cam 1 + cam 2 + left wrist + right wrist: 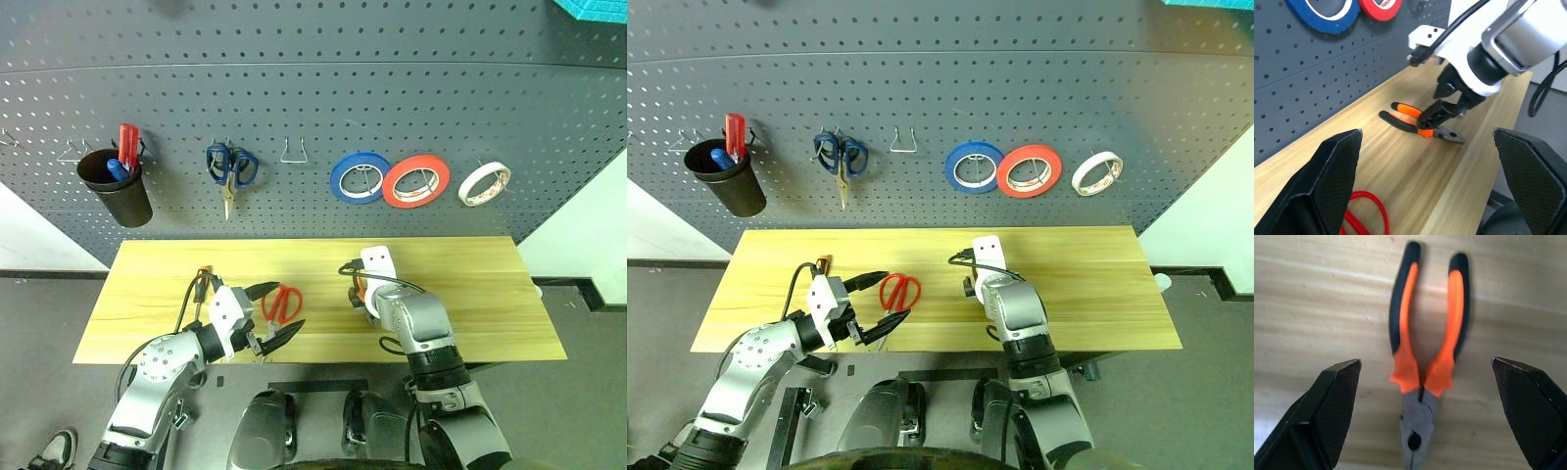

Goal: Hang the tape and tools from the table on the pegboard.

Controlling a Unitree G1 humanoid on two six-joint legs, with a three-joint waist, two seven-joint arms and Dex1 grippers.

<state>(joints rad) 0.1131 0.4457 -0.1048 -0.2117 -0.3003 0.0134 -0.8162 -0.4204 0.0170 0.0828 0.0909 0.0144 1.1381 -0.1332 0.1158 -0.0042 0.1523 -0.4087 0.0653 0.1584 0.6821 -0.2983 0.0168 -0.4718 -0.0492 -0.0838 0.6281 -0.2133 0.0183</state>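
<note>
Our right gripper (1425, 416) hung wide open and empty over the pliers (1426, 347), which lay flat on the table (470, 294); our left gripper (277, 311), equally open and empty, stood beside the red scissors (284, 302). We judged the pliers pickup in hand. Next, the fingers must drop astride the handles and close, then lift toward the pegboard (313, 98).

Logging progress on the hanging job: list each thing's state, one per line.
Tape: hung on pegboard.
Pliers: flat on table, handles spread.
Red scissors: on table.
Blue scissors: hung.
Right gripper: fingers open, over pliers.
Left gripper: fingers open, empty.
</note>
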